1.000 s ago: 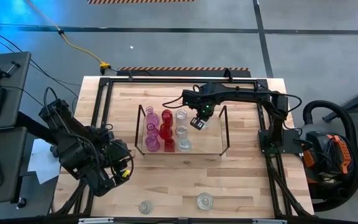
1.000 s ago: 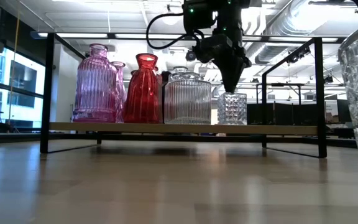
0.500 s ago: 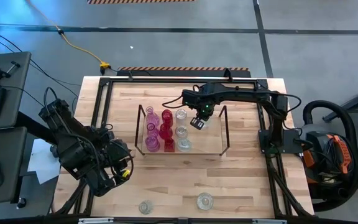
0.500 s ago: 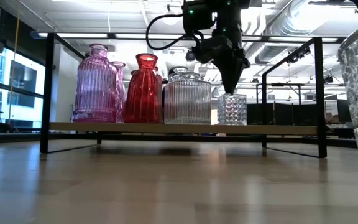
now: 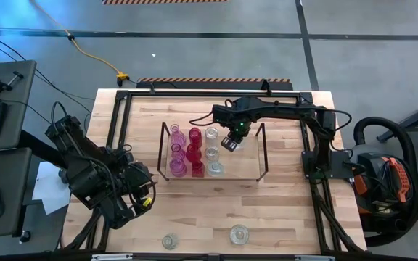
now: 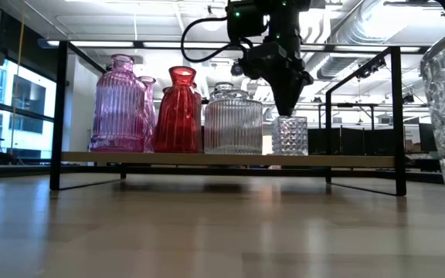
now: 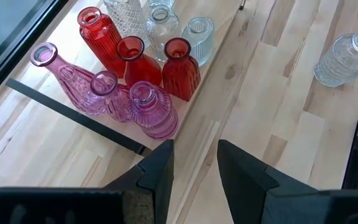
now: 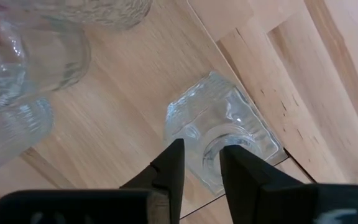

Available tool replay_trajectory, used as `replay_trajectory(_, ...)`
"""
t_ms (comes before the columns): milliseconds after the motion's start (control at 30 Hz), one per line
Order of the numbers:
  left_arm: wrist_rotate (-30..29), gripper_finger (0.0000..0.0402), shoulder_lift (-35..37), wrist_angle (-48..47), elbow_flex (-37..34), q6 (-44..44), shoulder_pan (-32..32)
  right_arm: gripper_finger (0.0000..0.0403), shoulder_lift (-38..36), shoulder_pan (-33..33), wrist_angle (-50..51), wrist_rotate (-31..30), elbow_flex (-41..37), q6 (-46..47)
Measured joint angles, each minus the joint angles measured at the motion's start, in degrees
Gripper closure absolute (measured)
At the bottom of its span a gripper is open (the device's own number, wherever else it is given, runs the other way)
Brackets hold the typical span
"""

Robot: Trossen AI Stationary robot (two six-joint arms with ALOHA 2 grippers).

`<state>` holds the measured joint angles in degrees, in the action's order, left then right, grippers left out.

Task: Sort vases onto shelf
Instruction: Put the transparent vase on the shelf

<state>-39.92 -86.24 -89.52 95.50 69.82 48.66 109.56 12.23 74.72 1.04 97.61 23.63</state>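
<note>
Hovering my right gripper (image 8: 201, 163) over the square clear vase (image 8: 225, 134), fingers narrowly parted above its mouth, gripping nothing. It stands upright on the shelf (image 6: 346, 161), mouth up, just beside the ribbed clear vase (image 6: 232, 123). My left gripper (image 7: 194, 163) waits, slightly apart.

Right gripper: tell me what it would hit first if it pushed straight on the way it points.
The right gripper points down at the small square clear glass vase on the light-wood shelf; its jaws straddle the vase's mouth, so the rim probably comes first.

Faceted clear-glass vase (image 8: 219, 140), matt wood shelf (image 8: 135, 93) — glossy
</note>
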Motion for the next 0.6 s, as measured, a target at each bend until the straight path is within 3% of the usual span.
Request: replay_trajectory(600,0.3,0.0287,0.0,0.0,0.0,0.0,0.0,0.032,0.0,0.0,0.1,1.7,0.0,1.4)
